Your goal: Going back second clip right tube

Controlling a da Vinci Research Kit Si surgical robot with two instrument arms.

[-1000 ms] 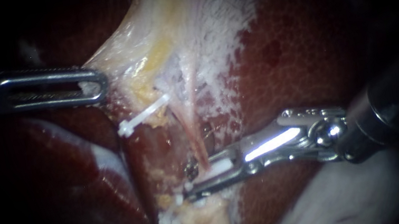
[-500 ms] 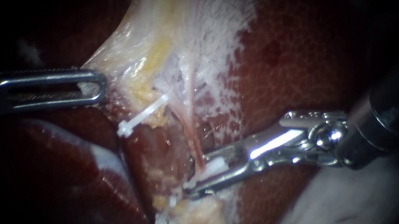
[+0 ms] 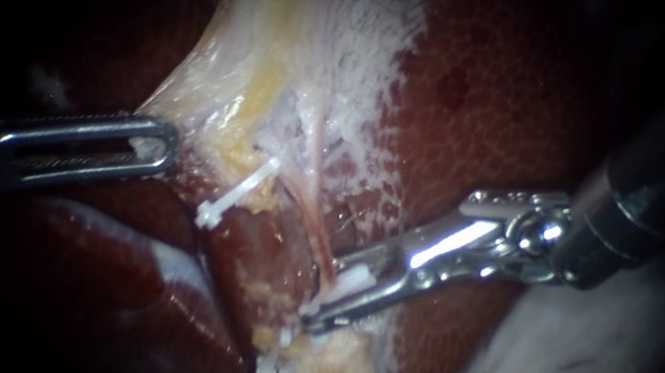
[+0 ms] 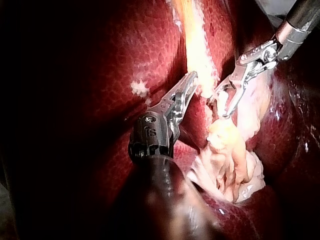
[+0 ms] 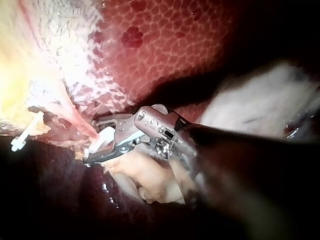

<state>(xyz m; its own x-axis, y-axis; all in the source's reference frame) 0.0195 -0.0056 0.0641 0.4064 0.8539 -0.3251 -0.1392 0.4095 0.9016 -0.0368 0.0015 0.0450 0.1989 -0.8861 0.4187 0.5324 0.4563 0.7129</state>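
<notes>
right instrument (image 3: 324, 292) has edged left, clip (image 3: 356, 279) at the tube (image 3: 312, 216).

Light pools on the pale tissue (image 3: 303, 57), edges fall dark, glare streaks the right instrument (image 3: 339, 295).

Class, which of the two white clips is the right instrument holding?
The lower clip, held in the right instrument; the upper clip stands clear, nearer the left instrument.

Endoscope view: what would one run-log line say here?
left instrument: shut on pale tissue | right instrument: open around clip at tube
</notes>
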